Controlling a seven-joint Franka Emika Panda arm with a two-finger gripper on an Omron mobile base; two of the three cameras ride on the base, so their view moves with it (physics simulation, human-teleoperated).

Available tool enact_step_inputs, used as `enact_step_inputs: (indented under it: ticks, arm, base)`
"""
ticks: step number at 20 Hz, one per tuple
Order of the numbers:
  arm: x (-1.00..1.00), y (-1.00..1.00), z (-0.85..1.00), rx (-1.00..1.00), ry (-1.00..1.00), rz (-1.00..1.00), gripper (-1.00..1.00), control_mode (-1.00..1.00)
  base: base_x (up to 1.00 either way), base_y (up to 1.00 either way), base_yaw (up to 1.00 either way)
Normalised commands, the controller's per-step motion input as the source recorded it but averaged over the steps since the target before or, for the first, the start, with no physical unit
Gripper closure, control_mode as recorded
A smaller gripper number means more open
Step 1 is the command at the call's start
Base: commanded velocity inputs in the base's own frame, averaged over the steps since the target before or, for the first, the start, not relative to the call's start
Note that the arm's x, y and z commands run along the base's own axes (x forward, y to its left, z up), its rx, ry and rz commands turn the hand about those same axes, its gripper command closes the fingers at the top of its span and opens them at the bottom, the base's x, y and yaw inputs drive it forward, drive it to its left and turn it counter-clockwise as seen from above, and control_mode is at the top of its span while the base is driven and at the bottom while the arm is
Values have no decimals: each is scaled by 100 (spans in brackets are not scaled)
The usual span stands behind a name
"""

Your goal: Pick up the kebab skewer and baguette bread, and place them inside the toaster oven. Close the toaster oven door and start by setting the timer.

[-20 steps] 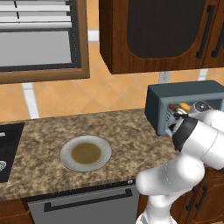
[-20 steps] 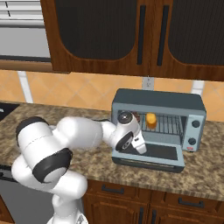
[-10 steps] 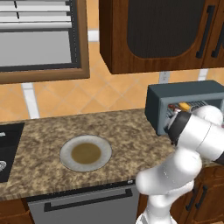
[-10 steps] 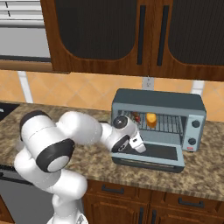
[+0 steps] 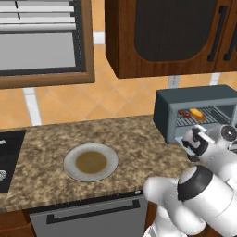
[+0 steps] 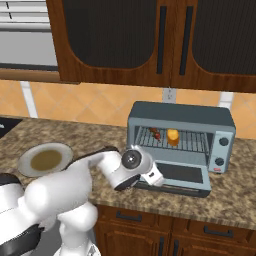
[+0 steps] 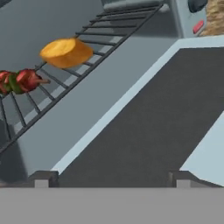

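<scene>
The toaster oven stands on the counter at the right with the toaster oven door dropped flat. On its wire rack lie the baguette bread and, to its left, the kebab skewer. The hand view shows the baguette bread and kebab skewer up on the rack, beyond the door's dark glass. My gripper hangs low over the door's left front, and in the hand view my gripper is open with nothing between its fingertips. From the left base view I see the oven and baguette bread.
An empty round plate sits mid-counter, left of the oven. Two knobs are on the oven's right panel. A dark cooktop is at the counter's left end. Wooden wall cabinets hang above the oven.
My hand has drawn back from the oven mouth, moving down and left over the lowered door. The bread and skewer lie still on the rack.
</scene>
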Motion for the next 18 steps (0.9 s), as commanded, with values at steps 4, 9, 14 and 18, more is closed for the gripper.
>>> enact_step_inputs:
  ticks: [4, 9, 14, 18]
  arm:
    - [-74, 16, 39, -12, 3, 30, -100, -100]
    - [-49, 50, 2, -17, 13, 15, -100, -100]
    - [-25, 40, 0, -12, 24, 8, -100, -100]
    - [-24, 11, 0, -11, 25, 12, -100, -100]
  base:
    - [0, 0, 0]
    - [0, 0, 0]
    - [0, 0, 0]
    - [0, 0, 0]
